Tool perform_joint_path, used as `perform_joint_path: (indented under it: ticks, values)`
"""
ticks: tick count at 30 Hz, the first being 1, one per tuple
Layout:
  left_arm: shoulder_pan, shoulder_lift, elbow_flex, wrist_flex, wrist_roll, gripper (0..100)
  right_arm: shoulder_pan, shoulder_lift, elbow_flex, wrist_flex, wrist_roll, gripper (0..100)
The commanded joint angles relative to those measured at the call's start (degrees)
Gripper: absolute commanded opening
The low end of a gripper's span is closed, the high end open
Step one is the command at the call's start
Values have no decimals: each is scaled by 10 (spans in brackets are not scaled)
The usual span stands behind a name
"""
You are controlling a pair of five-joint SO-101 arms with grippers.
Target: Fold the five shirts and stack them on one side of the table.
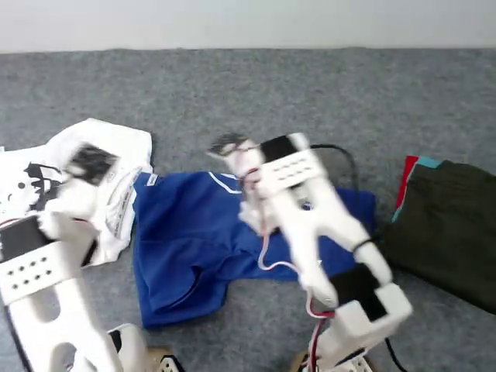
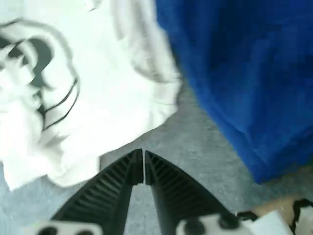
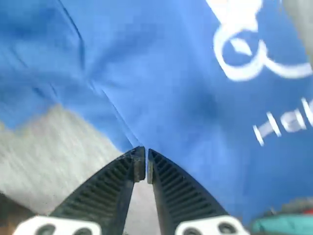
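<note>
You are looking down at a grey, carpet-like table [image 1: 232, 93]. At its left side a white shirt [image 1: 124, 147] with a black print is lying crumpled, its edge touching a blue shirt [image 1: 186, 232] that is sprawling rumpled across the middle. Just beside the blue one, at the right, a dark green shirt [image 1: 449, 225] is lying folded, with a red and teal garment [image 1: 408, 174] peeking out from under its far left corner.

White shirt [image 1: 116, 143] cropped, blue shirt [image 1: 186, 232] partly behind right arm [image 1: 310, 209], its print [image 3: 244, 49] seemingly blurred

The left arm [image 1: 46, 271] and right arm [image 1: 310, 217] are white plastic with black motor blocks. The left claw [image 2: 144, 164] and right claw [image 3: 146, 164] are black and ribbed.
</note>
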Motion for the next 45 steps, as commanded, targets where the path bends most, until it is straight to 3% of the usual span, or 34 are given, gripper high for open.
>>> perform_joint_path:
  ticks: [1,9,23,27,37,45]
  values:
    - [-84,-11,-22,-23,8,14,-58,38,-47,-30,-73,10]
    - [-199,-9,-19,-40,5,14,-138,147,-154,-36,-65,10]
    - [-207,-9,-19,-40,4,14,-288,228,-181,50,-71,10]
    - [-207,-9,-19,-44,4,14,-291,200,-185,58,-71,10]
    - [-207,-10,-19,-47,4,14,-199,180,-206,40,-65,10]
    - [-207,-11,-19,-47,4,14,-260,262,-207,94,-70,10]
